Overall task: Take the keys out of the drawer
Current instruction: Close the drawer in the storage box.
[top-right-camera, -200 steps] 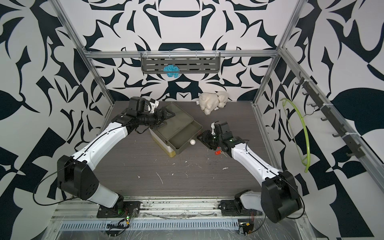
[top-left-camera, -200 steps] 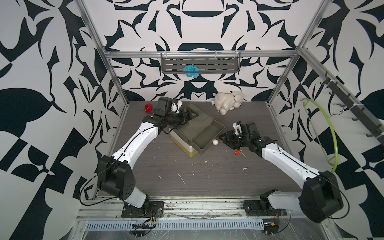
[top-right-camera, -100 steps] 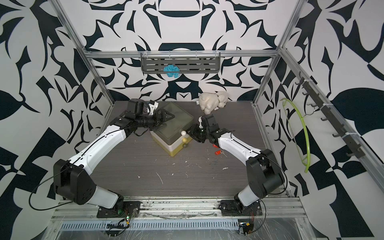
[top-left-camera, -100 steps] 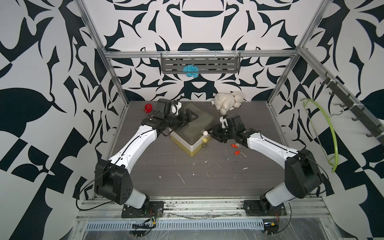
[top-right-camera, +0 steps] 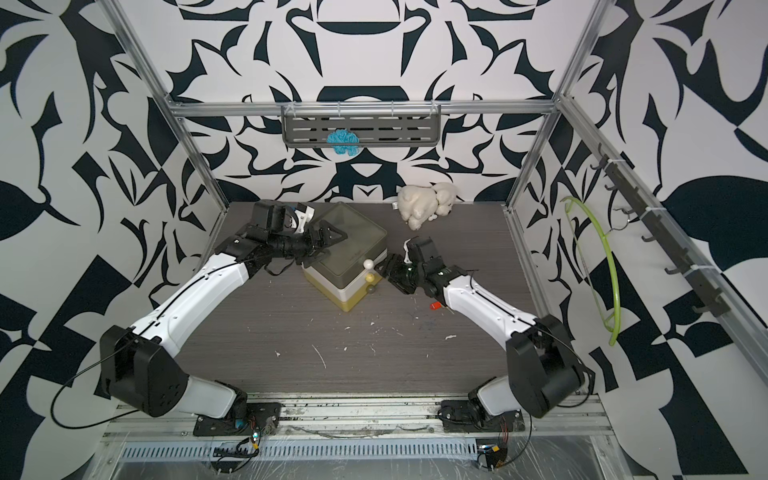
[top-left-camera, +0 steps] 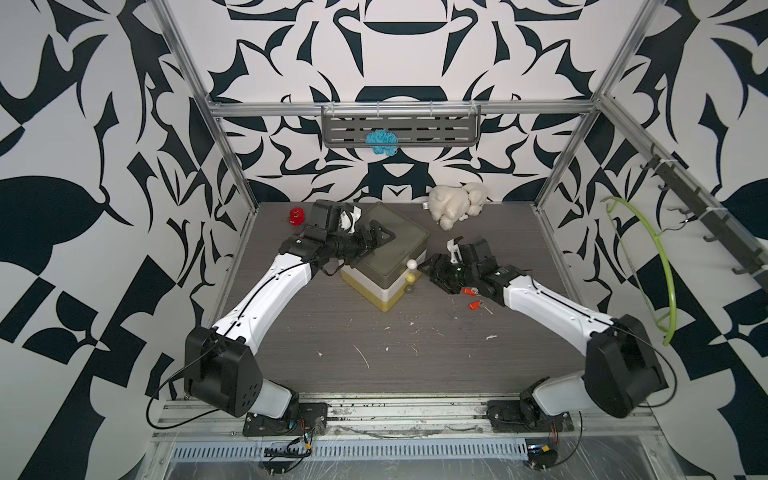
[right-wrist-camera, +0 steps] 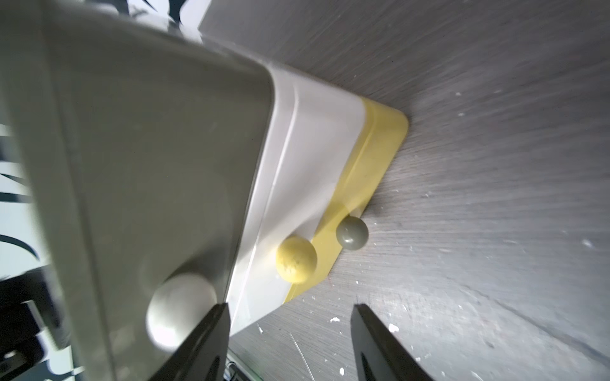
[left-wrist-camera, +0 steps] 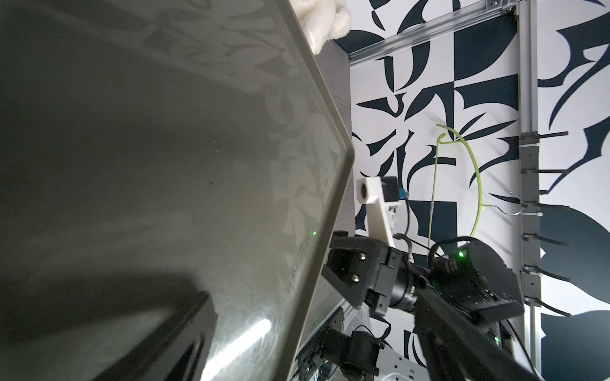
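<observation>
Right wrist view tells the story: the right claw [right-wrist-camera: 290, 308] is open, fingers spread with nothing between them but bare counter [right-wrist-camera: 462, 198]. The white knob [right-wrist-camera: 181, 310] sits just beside one finger. A second ago that top drawer [right-wrist-camera: 148, 181] was pulled way out of the box [top-left-camera: 399, 257], and half a second ago it was already pushed in. So my read is the claw shoved the drawer shut and has now let go of the knob. All three drawers look flush in both top views.

For the task I'd call that basically done. The keys [top-left-camera: 475, 306] are out on the counter, right beside the right arm [top-left-camera: 540, 299] and apart from the box.

They look like two small red tags with a thin bit of metal sticking out, and one tag is tucked right against the arm. Can't make out any green or blue tags, so they're either hidden or too small to see.

Left claw [top-left-camera: 380, 237] rests on the box lid, steadying it I guess. Can't tell if it's open or closed.
</observation>
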Action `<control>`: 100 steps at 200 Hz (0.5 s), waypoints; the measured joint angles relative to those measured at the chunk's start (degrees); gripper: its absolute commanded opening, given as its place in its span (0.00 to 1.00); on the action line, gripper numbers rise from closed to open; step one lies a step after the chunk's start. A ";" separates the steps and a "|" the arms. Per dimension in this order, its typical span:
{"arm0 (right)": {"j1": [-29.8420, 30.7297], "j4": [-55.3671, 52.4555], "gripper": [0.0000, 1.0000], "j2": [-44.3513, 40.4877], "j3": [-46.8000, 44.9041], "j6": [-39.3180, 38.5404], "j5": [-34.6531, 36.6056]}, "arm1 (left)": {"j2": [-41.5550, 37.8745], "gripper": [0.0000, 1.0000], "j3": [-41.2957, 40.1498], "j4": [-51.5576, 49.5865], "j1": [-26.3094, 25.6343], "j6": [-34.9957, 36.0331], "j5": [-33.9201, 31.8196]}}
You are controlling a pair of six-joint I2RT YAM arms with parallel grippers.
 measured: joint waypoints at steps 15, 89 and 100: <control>-2.05 0.52 0.65 -2.93 -3.08 0.09 -1.68 | -0.79 0.99 0.02 -1.38 0.00 0.33 -0.83; 1.84 6.67 0.63 -1.55 -6.67 4.57 -9.33 | -1.29 0.99 2.34 -5.29 1.79 2.86 1.79; 3.04 7.56 0.61 -1.36 -6.67 4.90 -8.50 | -1.27 0.99 2.34 -5.29 2.58 3.15 2.58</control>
